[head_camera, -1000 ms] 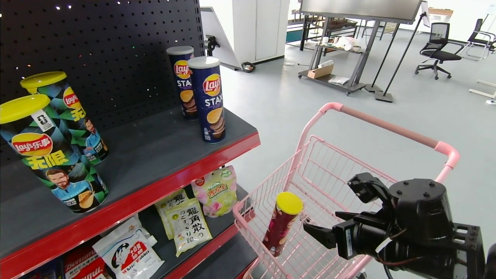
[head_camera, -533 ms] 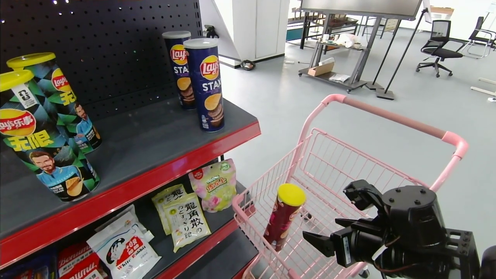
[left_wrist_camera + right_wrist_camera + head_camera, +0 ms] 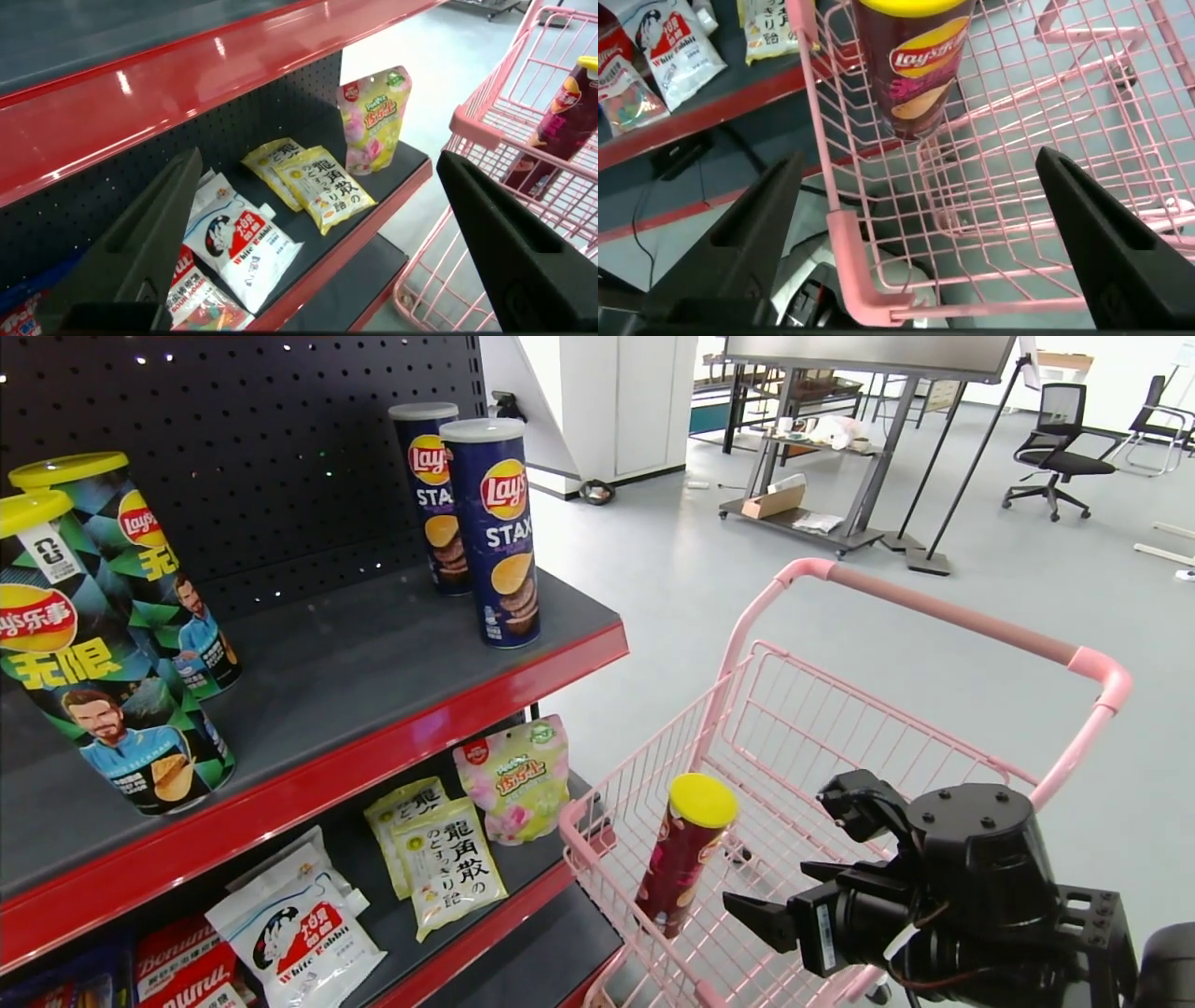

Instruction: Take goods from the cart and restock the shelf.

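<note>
Head view, lower centre: the maroon can [image 3: 684, 859] with a yellow lid is stood slightly tilted inside the pink cart [image 3: 934, 633], at its left side. At lower right, the right gripper [image 3: 920, 233] is held near the can, fingers spread and empty. The left gripper [image 3: 322, 233] is likewise spread wide, faced toward the lower shelf [image 3: 374, 201] and its snack bags [image 3: 322, 191].

Shop mock-up in an office: stocked shelf [image 3: 355, 681], pink cart [image 3: 934, 612], desk chairs [image 3: 1060, 457].
</note>
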You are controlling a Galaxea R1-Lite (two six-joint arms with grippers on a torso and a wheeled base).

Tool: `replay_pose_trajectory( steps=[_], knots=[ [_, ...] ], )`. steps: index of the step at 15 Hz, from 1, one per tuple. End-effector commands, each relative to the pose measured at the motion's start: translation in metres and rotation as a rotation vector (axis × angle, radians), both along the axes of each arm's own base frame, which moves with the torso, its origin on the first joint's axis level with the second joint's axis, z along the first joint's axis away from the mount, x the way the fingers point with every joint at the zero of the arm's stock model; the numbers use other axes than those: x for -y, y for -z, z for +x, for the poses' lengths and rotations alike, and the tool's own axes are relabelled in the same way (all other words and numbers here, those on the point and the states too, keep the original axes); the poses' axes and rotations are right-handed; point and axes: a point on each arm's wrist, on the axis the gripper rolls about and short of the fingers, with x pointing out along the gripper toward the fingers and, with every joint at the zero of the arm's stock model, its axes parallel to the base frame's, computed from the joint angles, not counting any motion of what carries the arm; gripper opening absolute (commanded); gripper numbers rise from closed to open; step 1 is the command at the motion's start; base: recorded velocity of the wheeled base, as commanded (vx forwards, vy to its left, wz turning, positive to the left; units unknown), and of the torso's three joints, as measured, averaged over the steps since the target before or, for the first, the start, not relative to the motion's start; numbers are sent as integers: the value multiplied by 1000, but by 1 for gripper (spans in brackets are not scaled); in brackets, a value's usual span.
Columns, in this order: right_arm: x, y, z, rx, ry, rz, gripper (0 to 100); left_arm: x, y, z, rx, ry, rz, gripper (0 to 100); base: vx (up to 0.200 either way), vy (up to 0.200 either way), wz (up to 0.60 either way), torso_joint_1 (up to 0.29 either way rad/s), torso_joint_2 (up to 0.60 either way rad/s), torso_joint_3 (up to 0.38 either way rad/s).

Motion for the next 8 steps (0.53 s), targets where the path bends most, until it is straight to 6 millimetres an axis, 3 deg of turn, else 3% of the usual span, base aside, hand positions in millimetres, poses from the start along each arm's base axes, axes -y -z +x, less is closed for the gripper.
replay_pose_trajectory(
  steps=[1, 4, 8],
  knots=[
    [-7, 16, 12, -8, 6, -6, 100, 0, 0, 0, 0, 0, 0, 100, 0, 0, 0, 0, 0, 0],
    [-19, 37, 33, 31, 21, 25, 100, 0, 0, 0, 0, 0, 0, 100, 0, 0, 0, 0, 0, 0],
    [-23, 42, 50, 53, 44, 46, 100, 0, 0, 0, 0, 0, 0, 100, 0, 0, 0, 0, 0, 0]
  ],
)
